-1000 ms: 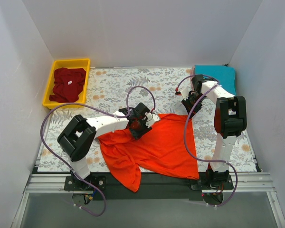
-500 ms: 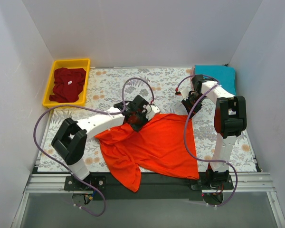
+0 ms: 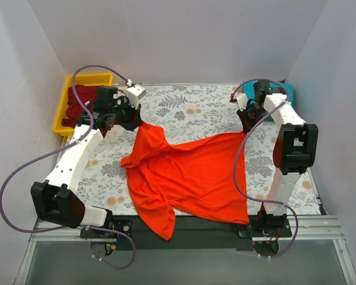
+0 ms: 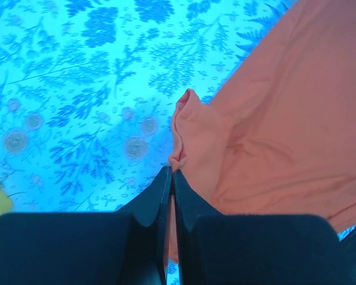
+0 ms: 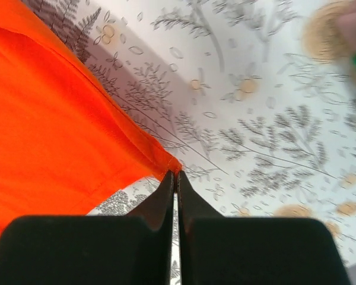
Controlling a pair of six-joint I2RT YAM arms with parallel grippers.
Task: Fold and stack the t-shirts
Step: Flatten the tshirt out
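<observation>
A bright orange-red t-shirt [image 3: 190, 178] lies spread over the floral cloth, its near hem hanging over the table's front edge. My left gripper [image 3: 136, 120] is shut on a pinched fold of the shirt's far-left part [image 4: 187, 127], near the yellow bin. My right gripper [image 3: 247, 128] is shut on the shirt's far-right corner [image 5: 169, 163], and the cloth stretches away from it. A dark maroon t-shirt [image 3: 83, 107] lies crumpled in the bin. A teal t-shirt [image 3: 288, 92] shows at the back right, mostly behind the right arm.
The yellow plastic bin [image 3: 64, 101] stands at the back left, just behind my left wrist. White walls close in the table on three sides. The floral table cloth [image 3: 190, 107] lies bare between the two grippers.
My left arm has swung from the table's middle to the back left, dragging the shirt's fold with it. The right gripper has moved slightly back. The shirt is now stretched wider.
</observation>
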